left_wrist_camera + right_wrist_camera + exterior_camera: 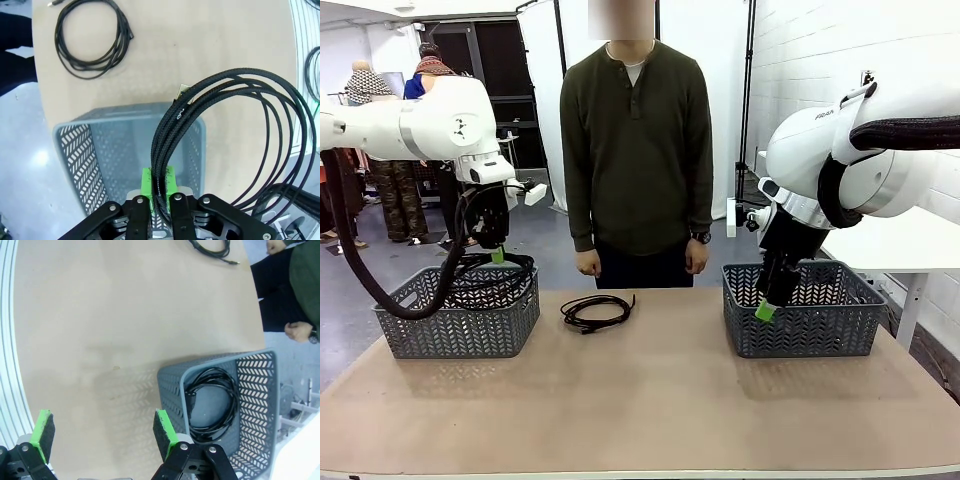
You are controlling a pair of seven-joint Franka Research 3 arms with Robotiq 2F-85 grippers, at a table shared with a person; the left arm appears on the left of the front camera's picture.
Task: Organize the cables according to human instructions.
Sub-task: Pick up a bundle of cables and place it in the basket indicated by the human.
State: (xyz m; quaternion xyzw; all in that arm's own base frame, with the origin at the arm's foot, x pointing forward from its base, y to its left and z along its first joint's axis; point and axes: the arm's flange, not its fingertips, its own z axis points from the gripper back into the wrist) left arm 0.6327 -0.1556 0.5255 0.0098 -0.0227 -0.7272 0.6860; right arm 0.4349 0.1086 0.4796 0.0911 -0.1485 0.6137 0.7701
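My left gripper (497,256) hangs above the left grey basket (410,335) and is shut on a looped black braided cable (500,272). In the left wrist view the green pads (149,181) pinch that cable (227,95), whose loop spreads over the basket's (95,145) edge and the table. A second coiled cable (597,311) (92,40) lies on the table in front of the human (638,150). My right gripper (767,308) (103,430) is open and holds nothing, at the near left corner of the right basket (820,345). A coiled cable (212,400) lies inside that basket (220,362).
The human stands at the far edge with both hands (588,262) hanging down. A thick ribbed black hose (360,270) droops from my left arm beside the left basket. Bare tabletop (640,400) spans the space between the baskets and the front.
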